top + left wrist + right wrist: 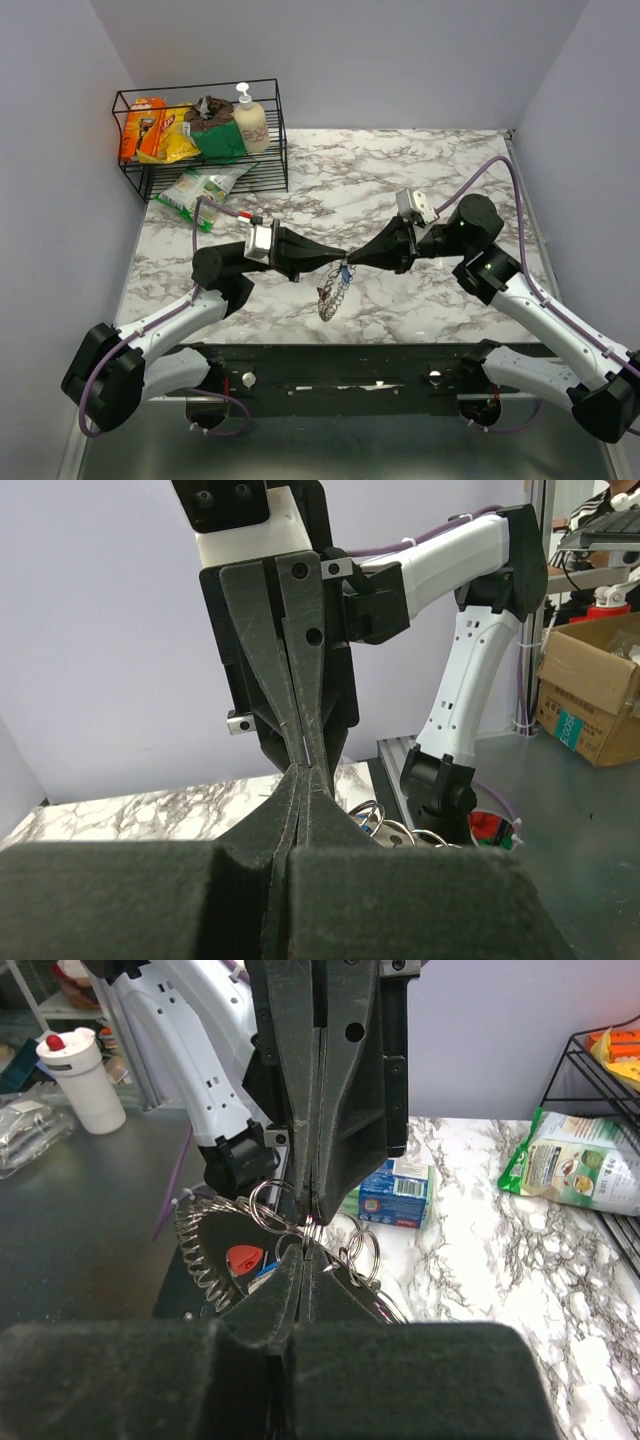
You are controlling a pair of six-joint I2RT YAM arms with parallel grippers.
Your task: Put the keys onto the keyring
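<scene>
The two arms reach in toward each other and meet tip to tip above the middle of the bench [400, 160], closer to its near edge than its far one. The left end effector [328, 262] is pressed together, pinching the keyring [333, 292] by its top, so the toothed silvery ring hangs free below the tips, off the marble top. The right end effector [355, 260] is pressed together too, its tips nose to nose with the left one's. From its wrist view a small wire loop [310, 1230] sits right at the tips, but I cannot tell whether it is actually caught between them.

The keys [243, 1258] dangle in the same bunch – a red head shows inside the big ring, and a blue one [345, 272] hangs just under the meeting point.

A black wire basket [275, 110] stands in the far left corner of the bench, with packets and a pump bottle [249, 120] inside. A green snack bag [200, 190] lies just in front of it – and a small blue box [395, 1195] lies on the marble to the left of the bunch.
</scene>
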